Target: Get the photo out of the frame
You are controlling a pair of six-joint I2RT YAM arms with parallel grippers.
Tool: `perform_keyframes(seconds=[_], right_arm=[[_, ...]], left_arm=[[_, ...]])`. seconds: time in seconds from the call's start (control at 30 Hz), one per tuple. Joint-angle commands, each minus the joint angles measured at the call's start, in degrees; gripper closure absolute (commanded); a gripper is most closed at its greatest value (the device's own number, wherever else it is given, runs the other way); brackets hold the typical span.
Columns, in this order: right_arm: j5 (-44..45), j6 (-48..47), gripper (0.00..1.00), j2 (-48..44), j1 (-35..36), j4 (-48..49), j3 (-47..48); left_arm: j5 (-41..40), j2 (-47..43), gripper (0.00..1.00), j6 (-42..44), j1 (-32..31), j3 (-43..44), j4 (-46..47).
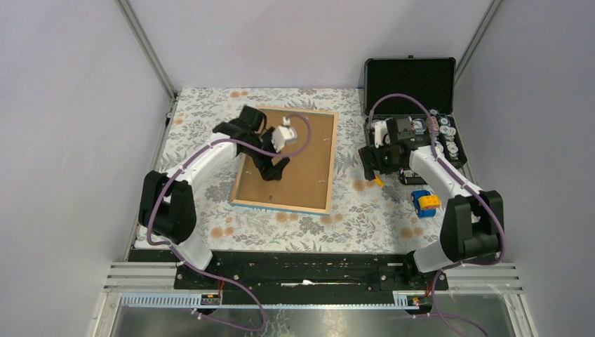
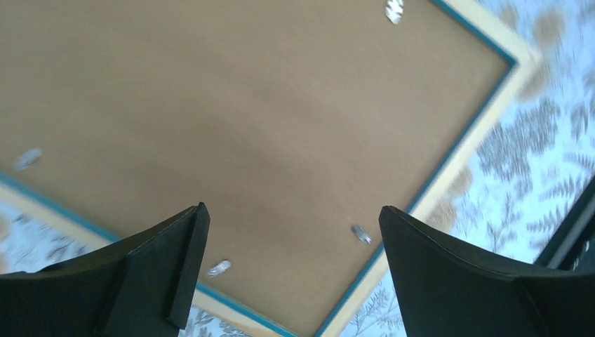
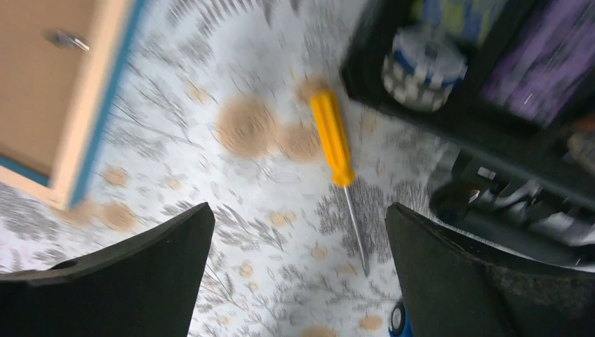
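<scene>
Frame [image 1: 309, 175] face-down, clips [image 2: 219, 267] clearer from left wrist

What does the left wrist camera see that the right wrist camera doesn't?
Only the left wrist view shows the wide middle of the brown fibreboard back of the blue-edged picture frame. Only the right wrist view shows the yellow-handled screwdriver and the black case. Both show a corner of that frame, the flowery tablecloth, and an open black pincer: the left pincer in one, the right pincer in the other.
</scene>
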Motion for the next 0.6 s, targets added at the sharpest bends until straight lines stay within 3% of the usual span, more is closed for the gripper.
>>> perform_keyframes(seconds=[0.0, 0.13, 0.23, 0.4, 0.57], right_arm=[[-8.6, 0.3, 0.0, -3.4, 0.9, 4.9, 6.7], [-11.1, 4.1, 0.0, -3.5, 0.9, 11.6, 9.0], [-12.0, 14.8, 0.0, -1.0, 0.8, 15.3, 11.5], [-27.0, 18.6, 0.0, 8.2, 0.9, 7.9, 18.9], [-31.3, 23.0, 0.0, 6.4, 0.9, 16.4, 11.9]], left_arm=[[4.7, -4.9, 0.04, 15.1, -3.5, -5.8, -4.8], [1.3, -7.5, 0.06, 22.3, -8.6, -10.9, -5.2], [-2.4, -9.2, 0.09, 26.8, -11.6, -16.1, -2.4], [-1.5, -8.8, 0.15, 24.3, -14.4, -17.0, -1.0], [-3.5, -7.9, 0.19, 21.1, -18.9, -19.2, 2.8]])
